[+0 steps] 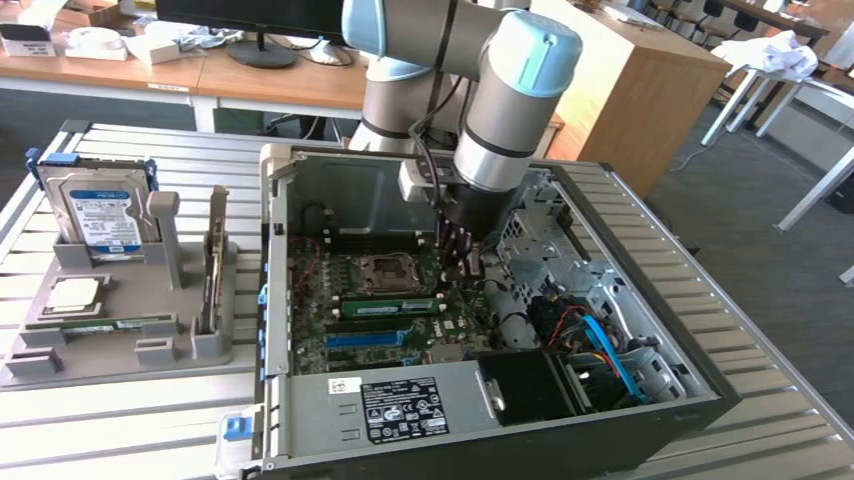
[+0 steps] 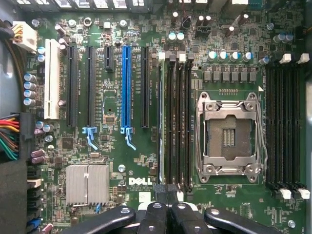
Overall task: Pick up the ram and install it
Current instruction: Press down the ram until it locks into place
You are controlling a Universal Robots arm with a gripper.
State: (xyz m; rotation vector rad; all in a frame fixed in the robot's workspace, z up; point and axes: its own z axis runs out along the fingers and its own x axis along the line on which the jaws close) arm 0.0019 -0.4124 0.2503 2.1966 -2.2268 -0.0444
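The gripper [image 1: 461,268] hangs inside the open computer case [image 1: 694,330], fingers pressed together with nothing between them, above the motherboard [image 2: 112,161]. The ram [image 1: 387,303] sits seated in a slot next to the empty processor socket [image 2: 229,136]. Outside the case, a grey holder [image 1: 120,335] carries a hard drive [image 1: 100,215] and a processor chip [image 1: 74,293].

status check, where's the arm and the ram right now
Gripper shut, down inside the computer case, over the memory slots beside the empty processor socket. Ram on edge in the slot nearest the fingers. Nothing in the way.
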